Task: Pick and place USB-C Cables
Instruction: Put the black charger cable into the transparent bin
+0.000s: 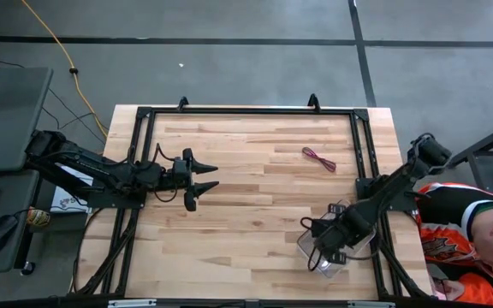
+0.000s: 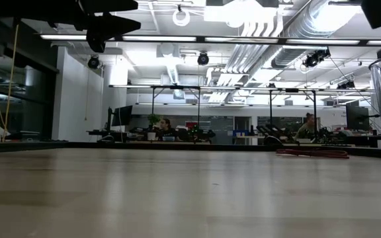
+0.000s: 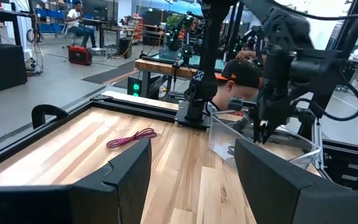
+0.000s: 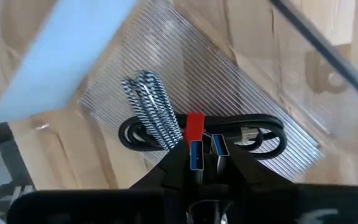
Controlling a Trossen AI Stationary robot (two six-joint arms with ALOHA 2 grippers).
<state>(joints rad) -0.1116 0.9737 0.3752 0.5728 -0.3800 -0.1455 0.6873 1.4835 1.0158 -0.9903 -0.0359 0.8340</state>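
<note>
Right gripper (image 4: 204, 163) pinches a cable (image 4: 194, 127) over the bin (image 1: 325, 248) to drop it; left gripper (image 1: 205, 175) waits spread.

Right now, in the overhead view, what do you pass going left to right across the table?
Left gripper, open and empty → pinkish-red cable lying loose on the wood → right gripper over the clear plastic bin → person in an orange shirt at the table's edge.

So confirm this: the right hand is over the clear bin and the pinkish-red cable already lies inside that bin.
Wrong on the cable. The high view shows the pinkish-red cable lying on the bare table, apart from the clear bin. The right hand is over the bin, as you said.
</note>
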